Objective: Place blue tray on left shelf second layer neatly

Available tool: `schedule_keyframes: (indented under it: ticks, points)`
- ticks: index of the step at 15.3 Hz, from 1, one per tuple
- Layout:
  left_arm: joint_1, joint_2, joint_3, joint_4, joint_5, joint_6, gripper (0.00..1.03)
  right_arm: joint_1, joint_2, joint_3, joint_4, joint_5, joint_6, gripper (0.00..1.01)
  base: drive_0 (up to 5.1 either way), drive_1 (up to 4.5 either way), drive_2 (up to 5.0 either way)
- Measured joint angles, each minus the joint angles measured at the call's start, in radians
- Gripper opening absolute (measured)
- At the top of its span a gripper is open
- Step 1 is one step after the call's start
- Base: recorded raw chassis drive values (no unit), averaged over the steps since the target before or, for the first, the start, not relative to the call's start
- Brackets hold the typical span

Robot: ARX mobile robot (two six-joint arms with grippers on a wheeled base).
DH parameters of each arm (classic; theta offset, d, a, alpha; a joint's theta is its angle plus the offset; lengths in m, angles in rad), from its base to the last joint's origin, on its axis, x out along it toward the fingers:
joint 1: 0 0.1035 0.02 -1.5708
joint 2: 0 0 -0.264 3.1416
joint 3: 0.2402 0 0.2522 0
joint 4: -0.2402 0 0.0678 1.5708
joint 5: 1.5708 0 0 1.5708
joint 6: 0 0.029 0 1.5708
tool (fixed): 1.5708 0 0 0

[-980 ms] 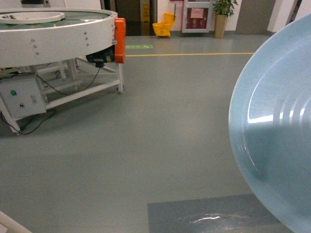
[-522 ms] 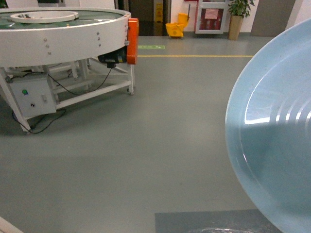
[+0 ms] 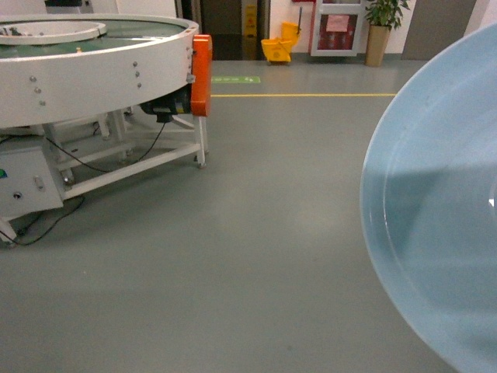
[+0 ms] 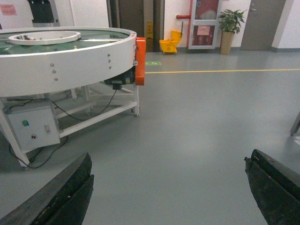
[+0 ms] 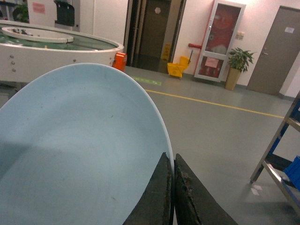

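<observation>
The blue tray [image 3: 443, 225] is a pale round glossy dish held up on edge; it fills the right side of the head view. In the right wrist view the blue tray [image 5: 79, 150] fills the left half, and my right gripper [image 5: 172, 159] is shut on its rim, both dark fingers pinching the edge. My left gripper [image 4: 168, 187] is open, its two dark fingertips [image 4: 70, 192] far apart over bare grey floor with nothing between them. A steel rack post and rail [image 5: 276, 154] with a blue crate corner [image 5: 294, 171] show at the right edge of the right wrist view; I cannot tell which shelf or layer this is.
A large white round conveyor table [image 3: 93, 62] with an orange block [image 3: 202, 66] stands at left on a white frame with a control box and cables. A yellow mop bucket [image 3: 279, 48], a potted plant [image 3: 380, 23] and doors stand along the far wall. A yellow floor line [image 3: 311, 95] crosses ahead.
The head view has shifted: the conveyor table now sits further left and lower than half a second ago, and the dark floor patch at the bottom is gone. The tray stays in place in the view.
</observation>
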Motion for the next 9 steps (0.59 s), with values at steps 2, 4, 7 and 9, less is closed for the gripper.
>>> schedule_keyframes:
  ticks: [2, 4, 7, 9]
  points:
    - [0.0, 0.0, 0.0, 0.0, 0.0, 0.0, 0.98, 0.0, 0.0, 0.0, 0.001, 0.0, 0.0, 0.02, 0.0, 4.02, -4.0]
    - [0.0, 0.0, 0.0, 0.0, 0.0, 0.0, 0.98, 0.0, 0.0, 0.0, -0.001, 0.0, 0.0, 0.02, 0.0, 4.02, -4.0]
    - [0.0, 0.0, 0.0, 0.002, 0.0, 0.0, 0.98, 0.0, 0.0, 0.0, 0.0, 0.0, 0.0, 0.02, 0.0, 4.02, -4.0]
    - [0.0, 0.0, 0.0, 0.003, 0.0, 0.0, 0.98, 0.0, 0.0, 0.0, -0.003, 0.0, 0.0, 0.02, 0.1, 4.15, -4.0]
